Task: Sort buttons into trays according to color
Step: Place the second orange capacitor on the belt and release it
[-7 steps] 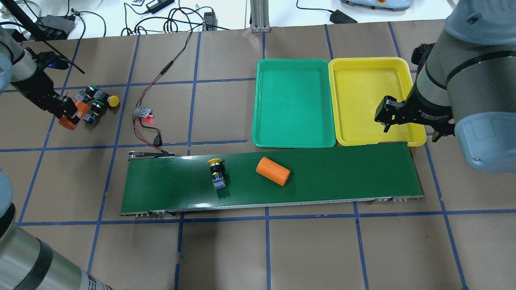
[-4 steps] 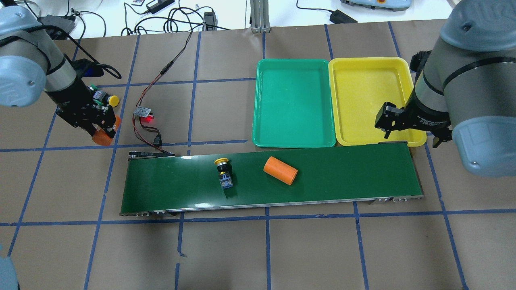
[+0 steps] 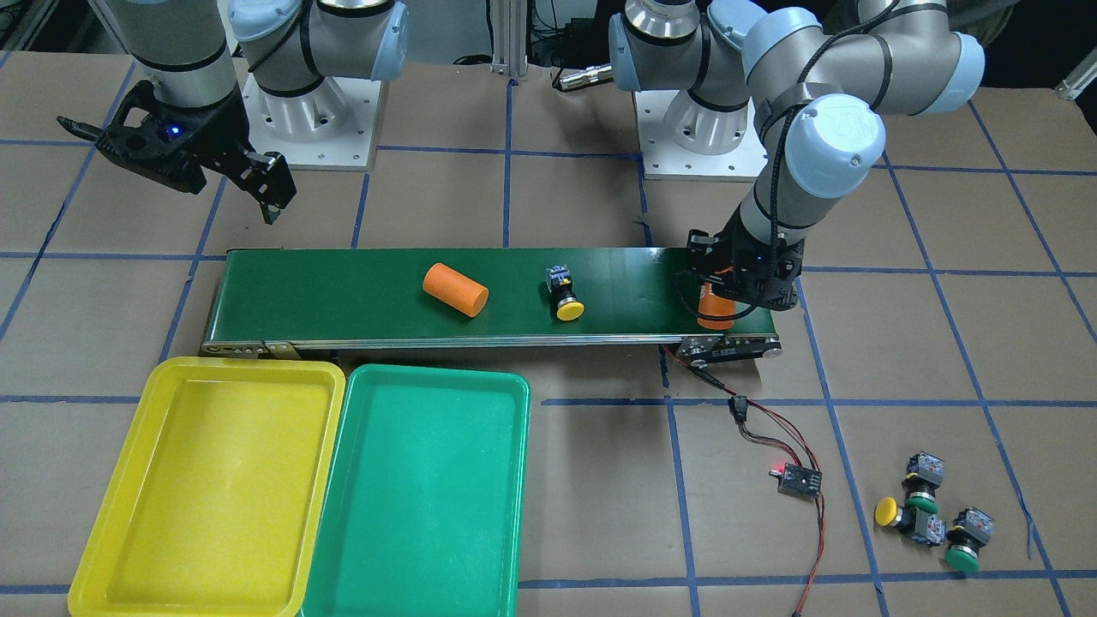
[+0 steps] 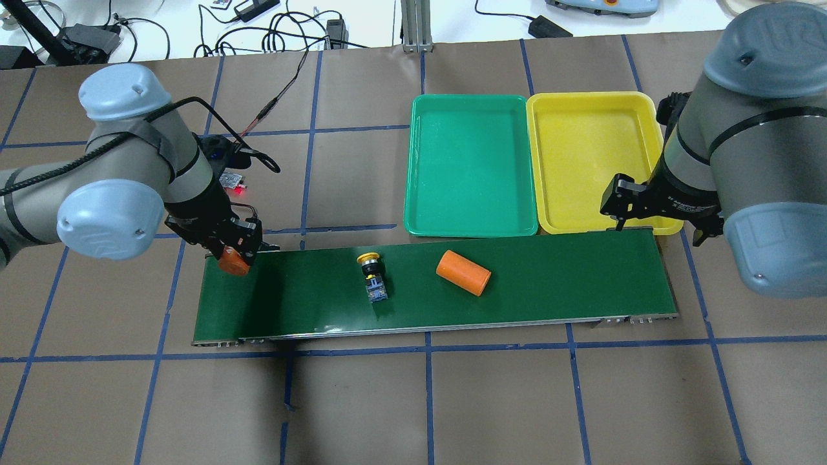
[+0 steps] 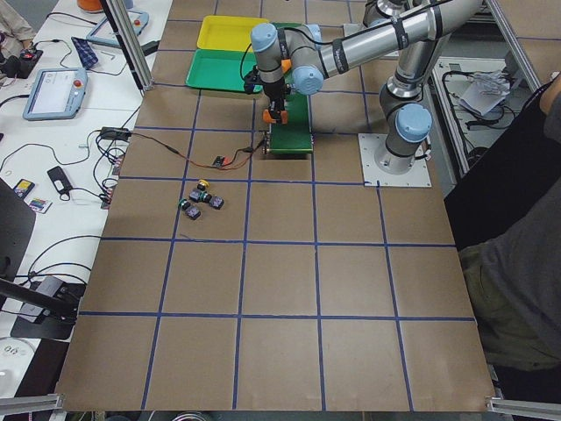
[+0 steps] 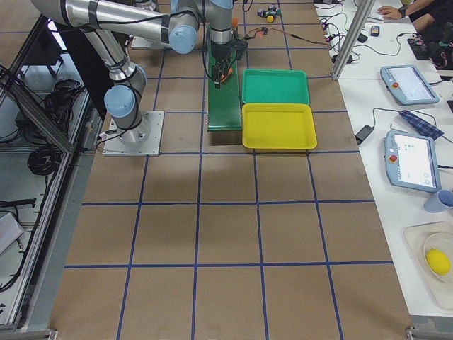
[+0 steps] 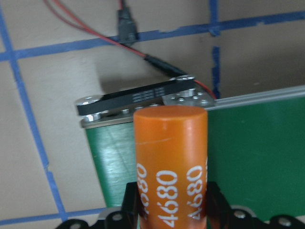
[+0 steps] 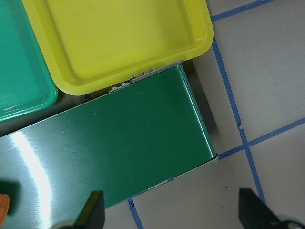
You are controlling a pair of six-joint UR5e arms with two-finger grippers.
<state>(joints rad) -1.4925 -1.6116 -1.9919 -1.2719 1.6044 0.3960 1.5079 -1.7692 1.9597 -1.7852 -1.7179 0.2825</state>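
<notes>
Well, starting at the left end: my left gripper (image 4: 237,254) is clamped on an orange cylinder (image 7: 169,157) marked 4680. I hold it roughly upright, just over the left end of the conveyor belt (image 4: 568,278), close to the end roller. I take the step in hand to be setting this cylinder on the belt. To do it well I should bring it in over the green surface, clear of the metal end bracket. It should go low before I let go, because a round body dropped from height would likely roll. It should also land well apart from the yellow button (image 4: 373,276), which lies on its side near the belt's middle. Just to the right of that button a second orange cylinder (image 4: 462,273) lies on the belt. Three more buttons (image 3: 930,514), one yellow and two green, sit in a cluster on the table off the belt's left end.

Further right, the green tray (image 4: 471,161) and the yellow tray (image 4: 588,148) stand touching, edge to edge, just beyond the belt. Both hold nothing yet. My right gripper (image 8: 174,212) hangs over the belt's right end beside the yellow tray, fingers spread and holding nothing.
</notes>
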